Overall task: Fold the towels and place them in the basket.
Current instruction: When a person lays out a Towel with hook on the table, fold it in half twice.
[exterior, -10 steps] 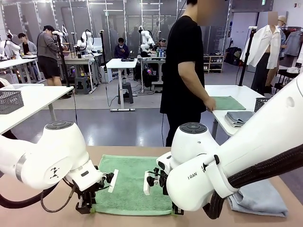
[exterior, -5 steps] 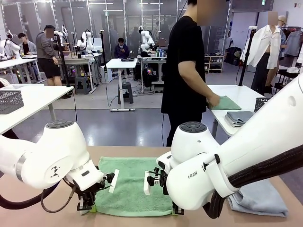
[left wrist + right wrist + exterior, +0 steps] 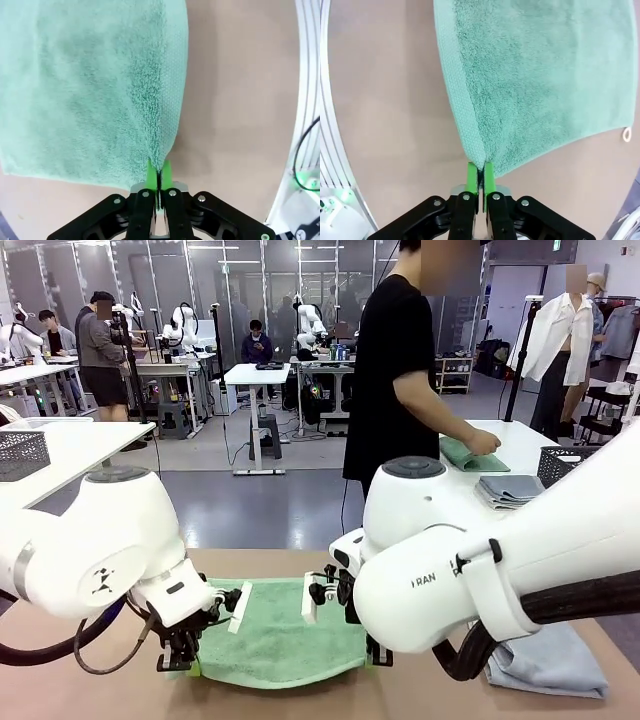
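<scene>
Left claw pinching mint towel at near corner; right claw pinching other near corner

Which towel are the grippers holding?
The mint green terry towel, pinched by the left gripper and right gripper; the pale blue-grey towel lies ungripped beside it.

arms: white, rounded joints | fingers: black, green pads | hose: black, braided | lettering: black

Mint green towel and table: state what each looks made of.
The mint green towel looks like terry cloth: fuzzy looped pile, with a flatter woven band along the edge. The table is a smooth matte tan surface, possibly laminate; no grain visible.
</scene>
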Robot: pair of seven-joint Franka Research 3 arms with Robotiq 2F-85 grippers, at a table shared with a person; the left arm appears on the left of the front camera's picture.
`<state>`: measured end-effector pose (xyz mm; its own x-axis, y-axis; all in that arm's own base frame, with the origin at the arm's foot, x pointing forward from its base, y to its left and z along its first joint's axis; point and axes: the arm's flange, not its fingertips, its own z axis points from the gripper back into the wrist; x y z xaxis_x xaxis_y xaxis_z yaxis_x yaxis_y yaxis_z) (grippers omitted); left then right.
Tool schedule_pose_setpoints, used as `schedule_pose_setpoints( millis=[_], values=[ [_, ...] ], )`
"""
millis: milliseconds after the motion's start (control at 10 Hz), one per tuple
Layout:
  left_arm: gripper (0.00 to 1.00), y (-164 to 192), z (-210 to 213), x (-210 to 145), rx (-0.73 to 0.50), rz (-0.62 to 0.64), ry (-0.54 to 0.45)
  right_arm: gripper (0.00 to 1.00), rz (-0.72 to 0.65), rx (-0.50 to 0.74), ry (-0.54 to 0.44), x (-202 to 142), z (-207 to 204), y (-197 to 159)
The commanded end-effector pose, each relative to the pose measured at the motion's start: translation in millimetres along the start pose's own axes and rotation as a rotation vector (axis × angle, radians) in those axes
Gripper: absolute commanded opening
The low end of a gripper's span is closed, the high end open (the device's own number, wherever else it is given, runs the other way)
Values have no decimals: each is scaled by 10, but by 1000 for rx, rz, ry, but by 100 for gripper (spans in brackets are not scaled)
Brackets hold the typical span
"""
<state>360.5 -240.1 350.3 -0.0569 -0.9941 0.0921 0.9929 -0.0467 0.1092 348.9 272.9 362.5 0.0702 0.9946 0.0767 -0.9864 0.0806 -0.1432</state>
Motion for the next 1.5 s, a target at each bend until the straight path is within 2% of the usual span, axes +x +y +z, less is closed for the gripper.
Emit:
schedule_pose_setpoints(
  millis=[0,200,500,1000,1400],
  values=[
    [0,23,190,25,25,34,-8,0,3,-11,9,21,170,-19],
    [0,103,344,57,58,39,-1,0,7,-28,22,70,266,-82],
    [0,554,417,79,91,12,27,0,9,-60,20,163,233,-490],
    [0,1554,512,44,26,69,38,0,-13,-15,56,327,28,-1393],
    [0,2122,353,-30,-77,116,63,0,-8,42,85,421,-213,-2016]
  ],
)
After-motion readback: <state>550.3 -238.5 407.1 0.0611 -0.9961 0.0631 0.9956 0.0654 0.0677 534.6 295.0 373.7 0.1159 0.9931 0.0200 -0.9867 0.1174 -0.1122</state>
